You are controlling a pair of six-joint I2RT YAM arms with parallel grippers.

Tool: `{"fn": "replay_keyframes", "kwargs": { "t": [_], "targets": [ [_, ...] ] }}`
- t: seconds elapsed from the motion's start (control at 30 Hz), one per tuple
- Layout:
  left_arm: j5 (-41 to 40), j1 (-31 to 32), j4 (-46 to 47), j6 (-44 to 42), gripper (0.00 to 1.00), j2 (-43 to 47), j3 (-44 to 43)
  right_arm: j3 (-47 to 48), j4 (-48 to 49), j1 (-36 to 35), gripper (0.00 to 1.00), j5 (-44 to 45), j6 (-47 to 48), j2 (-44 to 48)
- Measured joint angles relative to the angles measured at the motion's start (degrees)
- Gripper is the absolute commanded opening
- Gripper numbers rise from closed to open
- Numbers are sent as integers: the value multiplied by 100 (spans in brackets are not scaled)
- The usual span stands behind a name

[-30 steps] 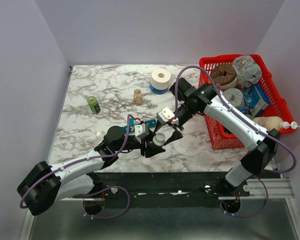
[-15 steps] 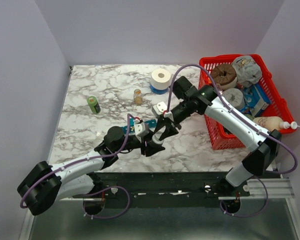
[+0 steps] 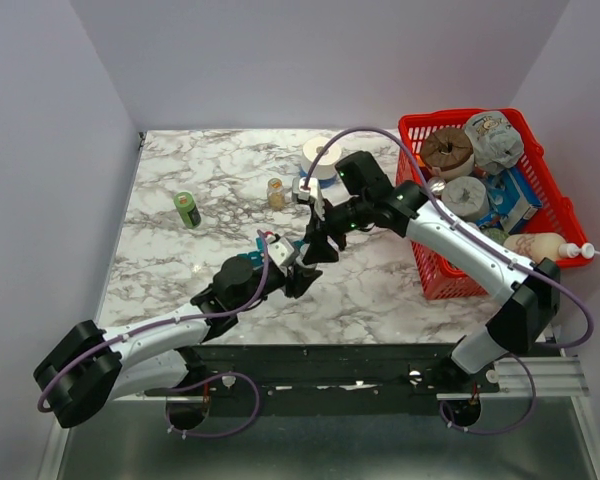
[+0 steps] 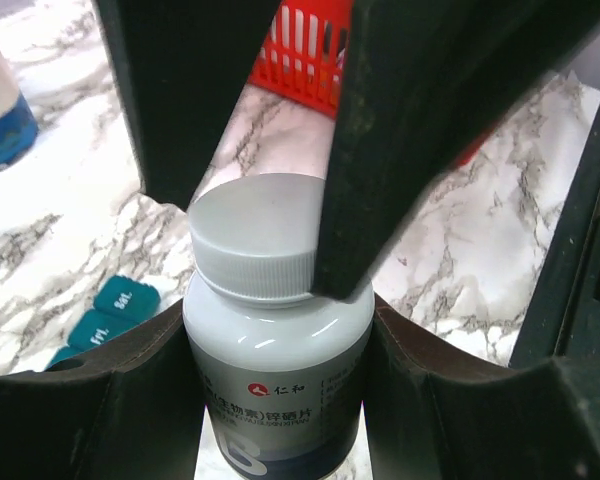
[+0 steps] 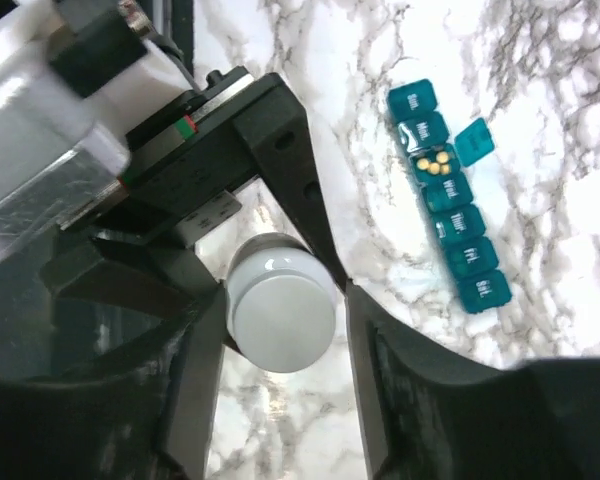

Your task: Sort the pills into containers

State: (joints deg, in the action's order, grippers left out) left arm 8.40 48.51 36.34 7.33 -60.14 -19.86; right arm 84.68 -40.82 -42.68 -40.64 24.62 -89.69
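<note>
Swinging toward the upper left of the top view, my right arm (image 3: pixel 450 235) had carried my right gripper (image 5: pixel 280 300) over the bottle (image 4: pixel 277 360). Its fingers flanked the cap (image 4: pixel 252 232), though I couldn't tell whether they gripped it. My left gripper (image 4: pixel 280 325), partly open, clamped the bottle's body. Upper right in the right wrist view lay the containers (image 5: pixel 450 225): 1 lid (image 5: pixel 473 140) up, about 4 pills (image 5: pixel 432 162) inside, 6 compartments shut. I judged the sorting barely begun.

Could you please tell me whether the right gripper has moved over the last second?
Yes. The right gripper has shifted left and toward the far side of the table, closer to the amber jar.
</note>
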Motion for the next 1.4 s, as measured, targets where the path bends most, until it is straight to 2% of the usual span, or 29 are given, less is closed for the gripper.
{"fn": "replay_keyframes", "kwargs": {
  "t": [0.03,0.17,0.33,0.43,0.5,0.6,0.77,0.9,1.13,1.2,1.23,1.33,1.4],
  "targets": [
    [4,-2,76,-31,0,2,-9,50,-66,20,86,4,-46,-13],
    [247,-59,332,-107,0,70,-17,542,-503,151,98,-151,201,-59],
    [944,-181,299,-109,0,435,96,911,-811,262,100,-509,1126,188],
    [1362,-205,208,-96,0,595,103,855,-1322,262,100,-1036,2374,450],
    [1681,-208,170,-59,0,612,98,824,-2011,262,99,-1399,3567,544],
    [2081,-229,66,2,0,525,57,1058,-2874,238,96,-1768,4907,214],
    [2516,-247,-50,83,0,339,-105,1261,-3252,177,93,-1919,5737,-494],
    [2680,-271,-68,92,0,269,-201,1220,-3416,103,85,-1919,5851,-511],
    [2747,-308,-63,111,0,157,-232,1176,-3539,-52,55,-1858,5696,-516],
    [2745,-315,-63,111,0,157,-232,1169,-3528,-50,50,-1816,5545,-518],
    [2747,-315,-70,109,0,160,-232,1163,-3510,-50,44,-1792,5471,-518],
    [2691,-304,-197,96,0,210,-229,1073,-3342,-46,35,-1731,5049,-516],
    [2527,-302,-319,61,0,289,-201,981,-3082,-46,33,-1668,4638,-507]
  ]
}}
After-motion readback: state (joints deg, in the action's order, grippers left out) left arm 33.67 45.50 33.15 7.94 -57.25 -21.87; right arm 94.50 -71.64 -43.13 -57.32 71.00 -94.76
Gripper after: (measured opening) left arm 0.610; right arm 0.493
